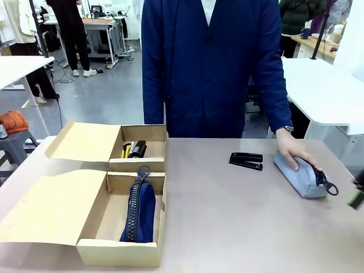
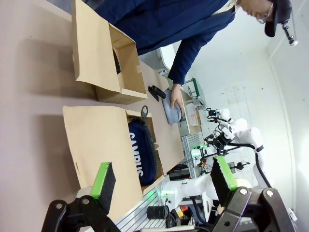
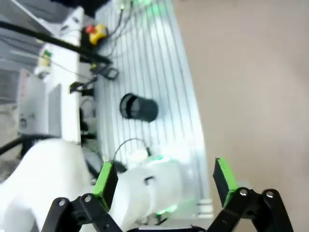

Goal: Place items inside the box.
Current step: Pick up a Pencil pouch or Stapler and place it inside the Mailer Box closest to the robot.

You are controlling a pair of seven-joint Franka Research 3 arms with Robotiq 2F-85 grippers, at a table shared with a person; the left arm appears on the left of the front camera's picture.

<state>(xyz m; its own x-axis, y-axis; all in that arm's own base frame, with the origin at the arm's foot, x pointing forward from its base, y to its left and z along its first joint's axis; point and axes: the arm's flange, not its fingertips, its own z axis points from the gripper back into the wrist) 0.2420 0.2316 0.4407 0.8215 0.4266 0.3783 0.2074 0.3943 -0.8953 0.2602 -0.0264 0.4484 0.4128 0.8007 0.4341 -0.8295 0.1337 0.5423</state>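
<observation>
A navy zip pouch lies lengthwise in the near cardboard box, zip uppermost and ring pull toward the person. The box's lid flap is spread open to the robot's left. In the far box, just behind the first and with its flap open the same way, a yellow-and-black utility knife rests beside a black object too dark to make out.

Out on the bare desk, well to the right of the boxes, a black stapler lies flat. Near it, further right, a grey zip pouch lies on its side under the person's hand, whose fingers rest over its top. The person, in a dark blue jacket, stands at the far edge of the desk.

The left tool hangs above the robot's side of the desk, its jaws spread wide with nothing between the green pads. Its camera looks along the two boxes, catching white lettering on the navy pouch's side, with the stapler and the grey pouch beyond.

The right tool is likewise spread wide and empty. It points down at the ribbed metal plate along the desk's edge and a white arm base, well apart from every item.
</observation>
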